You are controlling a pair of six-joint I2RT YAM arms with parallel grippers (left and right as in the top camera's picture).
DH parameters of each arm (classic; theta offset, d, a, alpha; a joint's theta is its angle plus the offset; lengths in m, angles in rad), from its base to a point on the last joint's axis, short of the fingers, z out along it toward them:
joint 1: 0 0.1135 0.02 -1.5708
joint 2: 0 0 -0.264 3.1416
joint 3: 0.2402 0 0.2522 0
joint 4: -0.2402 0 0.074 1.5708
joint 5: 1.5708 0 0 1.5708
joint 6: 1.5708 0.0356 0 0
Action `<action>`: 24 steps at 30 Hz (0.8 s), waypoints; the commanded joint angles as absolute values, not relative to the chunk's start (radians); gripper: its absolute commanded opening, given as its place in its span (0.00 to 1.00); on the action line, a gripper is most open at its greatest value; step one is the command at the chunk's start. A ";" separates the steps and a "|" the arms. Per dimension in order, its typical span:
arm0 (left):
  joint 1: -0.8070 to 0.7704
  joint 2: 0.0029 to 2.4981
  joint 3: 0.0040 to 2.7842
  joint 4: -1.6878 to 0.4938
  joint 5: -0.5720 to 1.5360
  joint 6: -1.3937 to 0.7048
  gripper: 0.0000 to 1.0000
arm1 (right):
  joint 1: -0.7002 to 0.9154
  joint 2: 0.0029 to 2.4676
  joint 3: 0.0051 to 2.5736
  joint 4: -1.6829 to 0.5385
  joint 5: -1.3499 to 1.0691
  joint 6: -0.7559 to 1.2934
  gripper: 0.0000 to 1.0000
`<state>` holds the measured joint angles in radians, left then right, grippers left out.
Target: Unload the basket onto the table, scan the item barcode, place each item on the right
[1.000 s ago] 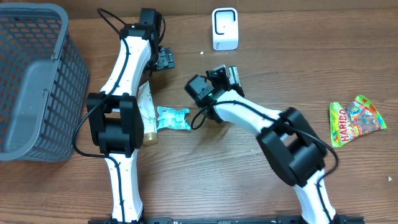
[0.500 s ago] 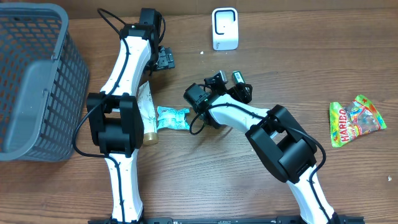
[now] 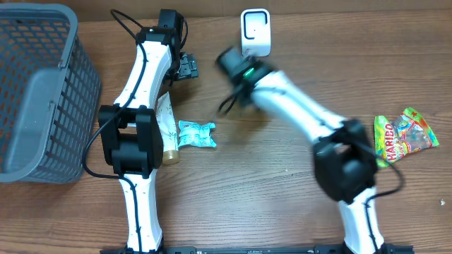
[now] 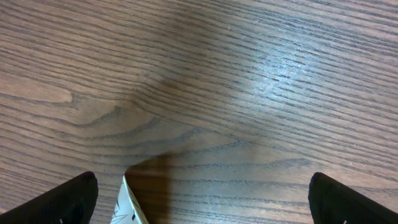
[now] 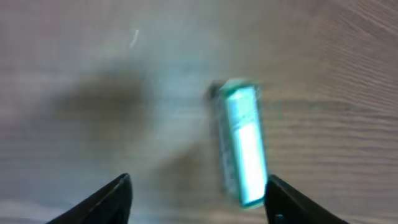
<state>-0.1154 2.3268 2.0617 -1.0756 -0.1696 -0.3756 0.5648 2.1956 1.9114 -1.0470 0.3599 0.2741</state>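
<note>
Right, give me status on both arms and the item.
Left fingers open, empty. Right fingers open, arm blurred beside scanner. Green item loose on table beneath them, not gripped. Nothing blocking seen.

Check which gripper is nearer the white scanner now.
Right. In the overhead view the right gripper, blurred, is just below-left of the scanner; the left gripper is farther out the same way.
</note>
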 commanded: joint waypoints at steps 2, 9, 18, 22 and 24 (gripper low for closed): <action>-0.112 2.334 2.062 -1.072 -0.183 -0.385 1.00 | 0.340 2.161 1.923 -1.053 -0.027 0.226 0.63; -0.112 2.334 2.062 -1.072 -0.183 -0.385 1.00 | 0.181 2.219 1.851 -1.008 -0.198 0.168 0.61; -0.112 2.334 2.062 -1.072 -0.183 -0.386 1.00 | 0.204 2.290 1.851 -0.984 -0.238 0.122 0.59; -0.112 2.334 2.062 -1.072 -0.183 -0.385 1.00 | 0.215 2.314 1.850 -0.980 -0.239 0.123 0.58; -0.112 2.334 2.062 -1.072 -0.183 -0.385 1.00 | 0.215 2.317 1.845 -0.978 -0.242 0.122 0.57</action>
